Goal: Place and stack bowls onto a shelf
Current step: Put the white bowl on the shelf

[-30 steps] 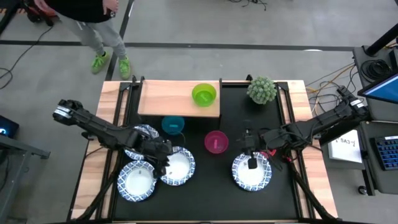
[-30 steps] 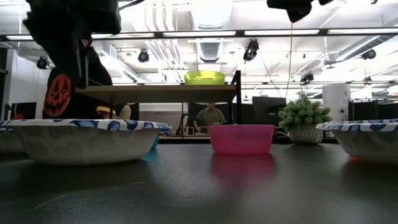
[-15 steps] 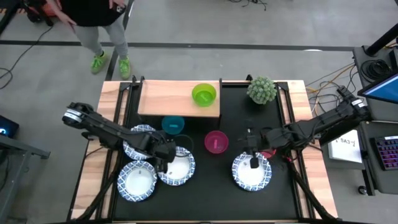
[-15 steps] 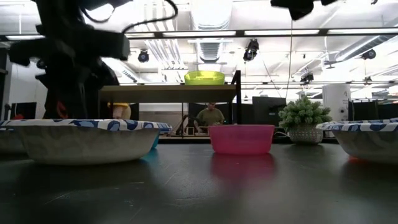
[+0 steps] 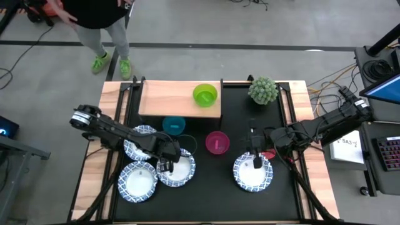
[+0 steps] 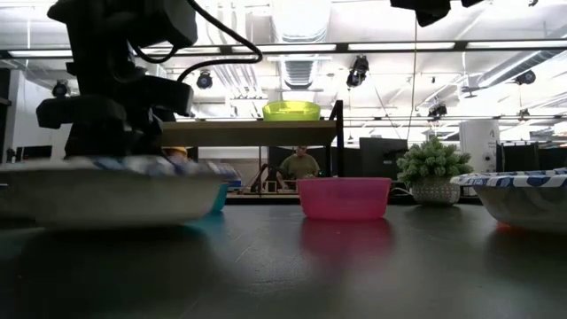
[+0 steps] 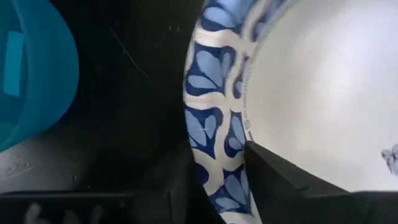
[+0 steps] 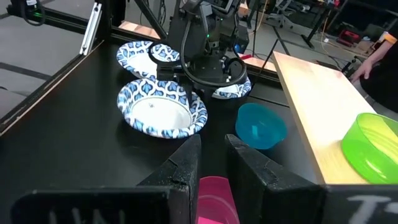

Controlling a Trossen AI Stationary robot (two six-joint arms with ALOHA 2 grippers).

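Note:
Four white bowls with blue patterned rims are on the black table: one under my left arm (image 5: pixel 139 145), one near the front left (image 5: pixel 138 182), one in the middle (image 5: pixel 178 170) and one on the right (image 5: pixel 253 175). The teal bowl (image 5: pixel 174 125) and the magenta bowl (image 5: pixel 217 142) stand on the table. The green bowl (image 5: pixel 205 95) stands on the wooden shelf (image 5: pixel 169 99). A bit of red (image 5: pixel 269 154) shows under my right arm. My left gripper (image 5: pixel 166 164) is down on the middle bowl. My right gripper (image 5: pixel 254 161) hovers high over the right bowl, narrowly open and empty. My left gripper is on the middle bowl's patterned rim (image 7: pixel 217 155), on the side facing the teal bowl. One finger (image 7: pixel 280 180) is inside the bowl and one (image 7: pixel 177 186) is outside. The fingers come from above, pointing down. The bowl (image 6: pixel 106 190) stays about level; whether its base is off the table I cannot tell.
A green spiky plant (image 5: pixel 263 90) stands at the far right of the table beside the shelf. Bare black tabletop (image 5: pixel 212 194) lies at the near edge between the bowls. A person (image 5: pixel 94 19) stands beyond the far left corner.
My left gripper has moved toward the table's right and near edge and come down onto the middle bowl's rim. In the low view that bowl is now blurred and sits slightly higher than before. My right arm has kept almost still.

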